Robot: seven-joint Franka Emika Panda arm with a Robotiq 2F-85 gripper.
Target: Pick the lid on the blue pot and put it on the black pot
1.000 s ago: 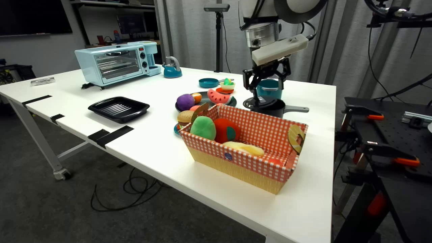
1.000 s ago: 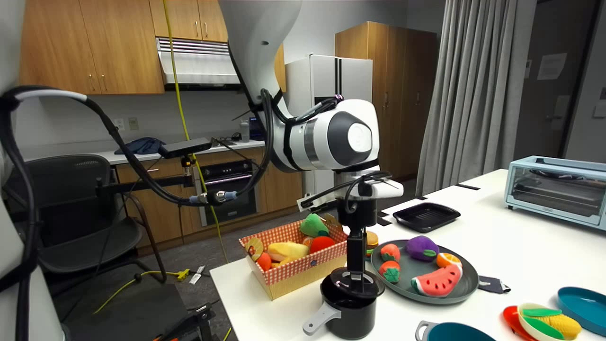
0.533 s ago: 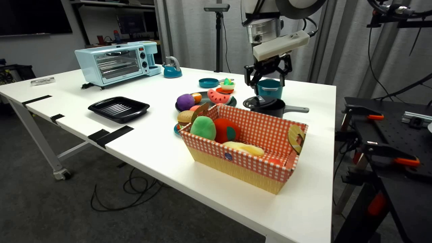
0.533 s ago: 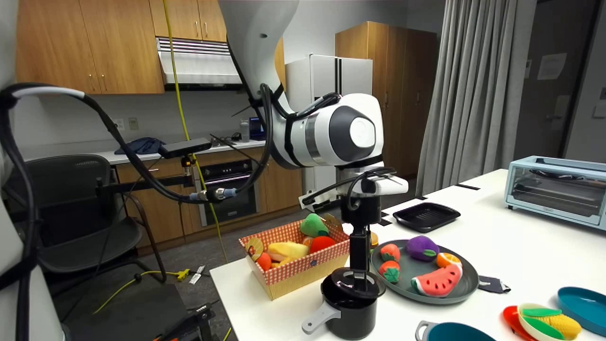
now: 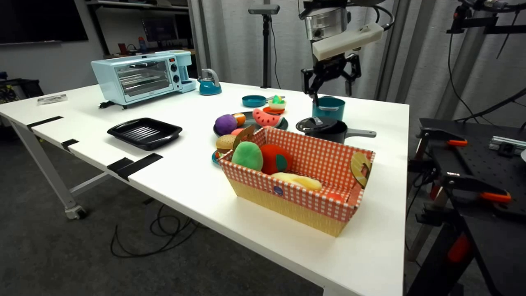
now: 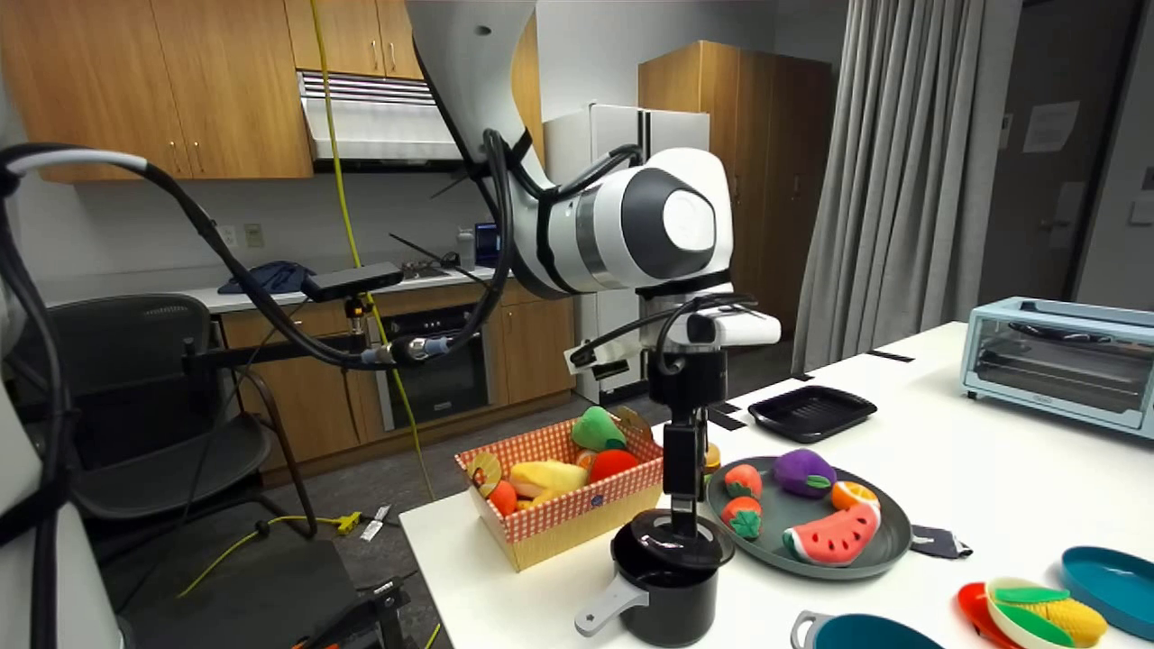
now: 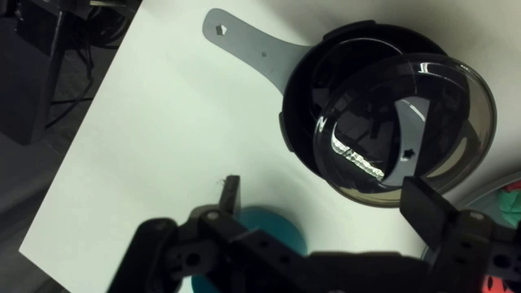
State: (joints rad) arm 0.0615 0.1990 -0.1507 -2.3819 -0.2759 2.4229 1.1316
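- Below your gripper (image 5: 332, 98): one white table (image 5: 370, 263), smooth, flat-topped.
- One toaster oven (image 5: 144, 78): pale blue, boxy, glass front.
- One basket (image 5: 283, 196): red-white checkered lining, straw-toned outer sides, flared walls.
- Gripper, one: you've got the fingers spread wide, tips clear above the lid (image 7: 386, 126).
- One dish (image 6: 895, 536): round, gray, low-rimmed.
- One tray (image 5: 144, 133): black, glossy, squarish, ridged base.
- Pots, two: black pot (image 6: 672, 611), round, glossy, one straight gray handle; blue pot (image 5: 333, 113), round, teal, near it but apart.
- One lid: smoky see-through, round, curved gray grip with star-shaped hole. You have it on the black pot, off-center, overhanging the rim opposite the handle; tilt, can't tell.
- On the dish, five soft-looking pieces: two strawberries (image 6: 743, 482), one watermelon slice (image 6: 838, 534), one orange half (image 6: 854, 495), one purple fruit (image 6: 798, 471).
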